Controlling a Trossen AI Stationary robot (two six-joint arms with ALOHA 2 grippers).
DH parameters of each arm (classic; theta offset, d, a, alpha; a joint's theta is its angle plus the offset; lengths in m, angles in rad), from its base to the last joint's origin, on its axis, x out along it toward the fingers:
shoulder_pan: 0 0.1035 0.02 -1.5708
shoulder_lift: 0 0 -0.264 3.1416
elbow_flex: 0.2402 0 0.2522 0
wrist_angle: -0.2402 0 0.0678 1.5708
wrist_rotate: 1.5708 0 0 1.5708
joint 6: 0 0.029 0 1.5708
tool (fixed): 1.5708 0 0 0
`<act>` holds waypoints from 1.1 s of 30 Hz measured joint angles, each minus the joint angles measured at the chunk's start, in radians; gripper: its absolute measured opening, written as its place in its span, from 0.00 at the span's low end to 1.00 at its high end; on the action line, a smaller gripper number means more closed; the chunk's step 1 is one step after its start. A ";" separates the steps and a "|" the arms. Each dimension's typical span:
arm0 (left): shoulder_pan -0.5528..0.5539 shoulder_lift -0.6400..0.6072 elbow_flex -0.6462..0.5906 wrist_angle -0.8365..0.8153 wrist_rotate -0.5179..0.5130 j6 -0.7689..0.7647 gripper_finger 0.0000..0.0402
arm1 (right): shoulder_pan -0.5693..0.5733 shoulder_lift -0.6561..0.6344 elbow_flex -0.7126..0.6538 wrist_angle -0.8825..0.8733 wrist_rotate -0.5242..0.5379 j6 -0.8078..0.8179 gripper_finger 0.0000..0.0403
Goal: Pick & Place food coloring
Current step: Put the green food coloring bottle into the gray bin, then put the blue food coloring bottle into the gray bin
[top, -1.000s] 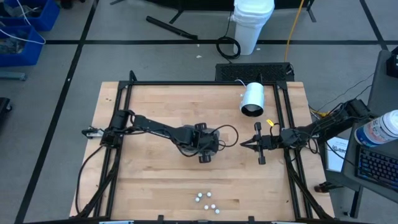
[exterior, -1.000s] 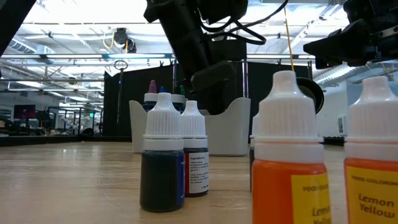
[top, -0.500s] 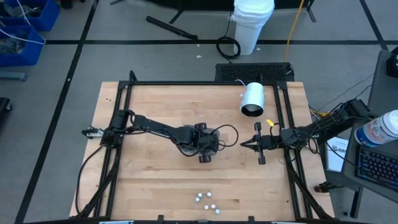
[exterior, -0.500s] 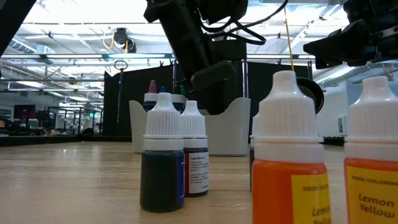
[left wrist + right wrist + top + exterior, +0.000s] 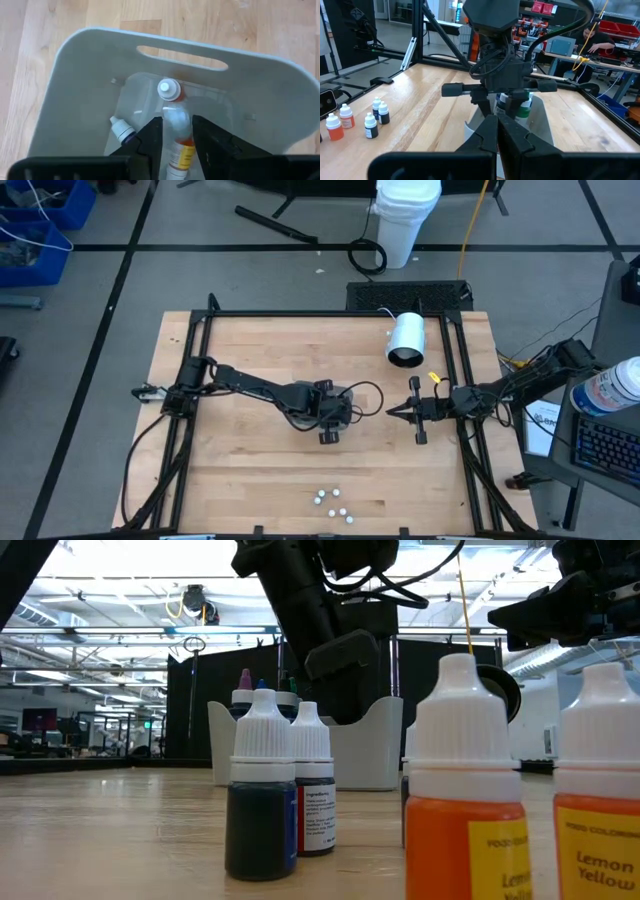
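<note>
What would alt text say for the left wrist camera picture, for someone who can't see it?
The left tool hovers over a pale grey tray on the wooden table, with an orange food coloring bottle between its dark fingers. A second small bottle lies in the tray.

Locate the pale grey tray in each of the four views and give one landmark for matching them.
High view: the tray shows mid-table, mostly hidden under the left gripper.
Low view: tray stands behind the blue bottle, below the dark arm.
Left wrist view: tray fills the picture, bottles lying inside.
Right wrist view: tray stands beyond the right gripper.
Shared landmark: the left gripper directly above the tray.
</note>
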State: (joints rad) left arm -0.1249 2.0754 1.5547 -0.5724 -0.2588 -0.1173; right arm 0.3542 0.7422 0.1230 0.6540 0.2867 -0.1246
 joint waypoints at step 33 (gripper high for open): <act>-0.646 -0.398 -0.305 0.175 -0.250 0.083 0.06 | 0.000 0.001 0.001 0.009 -0.001 0.008 0.00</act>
State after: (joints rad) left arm -0.7712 1.6775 1.2501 -0.3975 -0.5088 -0.0339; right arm 0.3542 0.7429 0.1242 0.6633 0.2855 -0.1169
